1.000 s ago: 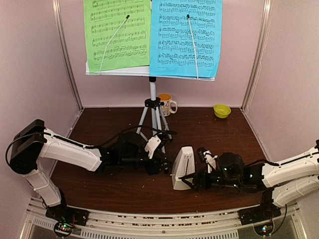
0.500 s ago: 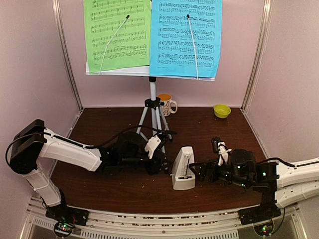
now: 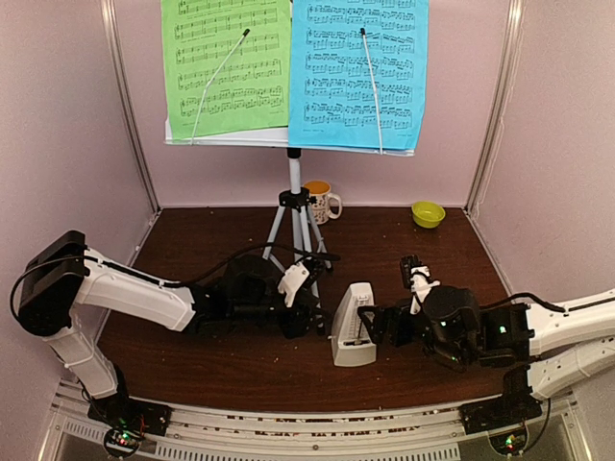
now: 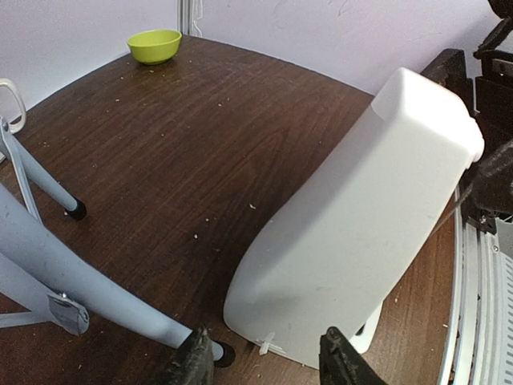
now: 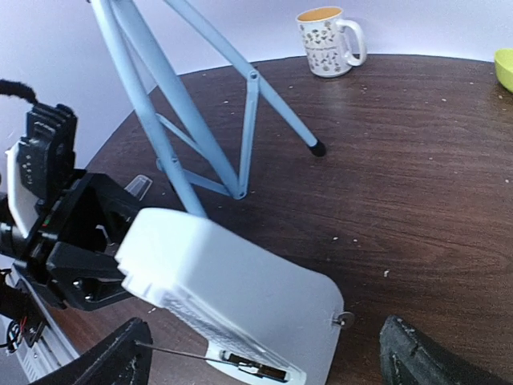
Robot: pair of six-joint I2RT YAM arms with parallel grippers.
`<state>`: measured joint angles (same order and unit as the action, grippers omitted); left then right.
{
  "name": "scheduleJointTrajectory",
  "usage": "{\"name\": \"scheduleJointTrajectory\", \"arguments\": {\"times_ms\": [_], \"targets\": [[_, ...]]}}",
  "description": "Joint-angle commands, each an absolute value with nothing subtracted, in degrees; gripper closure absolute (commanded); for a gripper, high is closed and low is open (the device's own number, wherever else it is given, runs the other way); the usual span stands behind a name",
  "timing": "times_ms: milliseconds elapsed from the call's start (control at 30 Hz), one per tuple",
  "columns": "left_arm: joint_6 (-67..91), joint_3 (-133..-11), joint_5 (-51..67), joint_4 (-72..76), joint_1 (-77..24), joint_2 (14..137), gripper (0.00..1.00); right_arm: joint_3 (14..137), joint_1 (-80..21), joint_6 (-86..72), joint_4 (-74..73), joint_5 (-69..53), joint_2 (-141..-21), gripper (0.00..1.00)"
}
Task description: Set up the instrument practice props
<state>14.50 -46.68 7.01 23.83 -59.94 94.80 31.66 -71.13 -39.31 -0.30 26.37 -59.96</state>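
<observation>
The music stand's tripod (image 3: 295, 206) stands at the back centre and carries a green sheet (image 3: 226, 67) and a blue sheet (image 3: 360, 72), each under a wire arm. The white metronome (image 3: 353, 322) stands upright on the table between my grippers. My left gripper (image 3: 315, 317) is open just left of it. In the left wrist view (image 4: 264, 370) its jaws flank the metronome's (image 4: 361, 216) lower back edge. My right gripper (image 3: 377, 327) is wide open just right of it. The right wrist view (image 5: 268, 361) shows the metronome's (image 5: 240, 289) open front with its thin pendulum rod.
A patterned mug (image 3: 321, 201) stands behind the tripod and a small green bowl (image 3: 428, 213) at the back right. A tripod leg (image 4: 80, 281) ends by my left finger. A small clear piece (image 5: 138, 186) lies near the tripod legs (image 5: 160, 120). Pink walls close in three sides.
My right arm rose and shifted a little. The left arm and the metronome have not moved.
</observation>
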Motion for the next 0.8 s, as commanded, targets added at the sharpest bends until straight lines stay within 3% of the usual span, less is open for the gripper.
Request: {"name": "scheduleJointTrajectory", "arguments": {"times_ms": [0,367,767], "targets": [[14.3,-46.3,6.4,25.3,-59.6,92.9,0.54,33.3,-71.5,-42.5,-6.9,34.3,-59.7,0.01],[14.0,-46.5,5.8,24.5,-59.5,92.8,0.54,25.6,-69.8,-47.3,-16.6,38.3,-48.5,0.02],[16.9,-42.3,6.7,26.5,-55.8,88.1,0.54,21.3,-55.8,-42.1,-22.8,30.6,-34.1,0.02]]}}
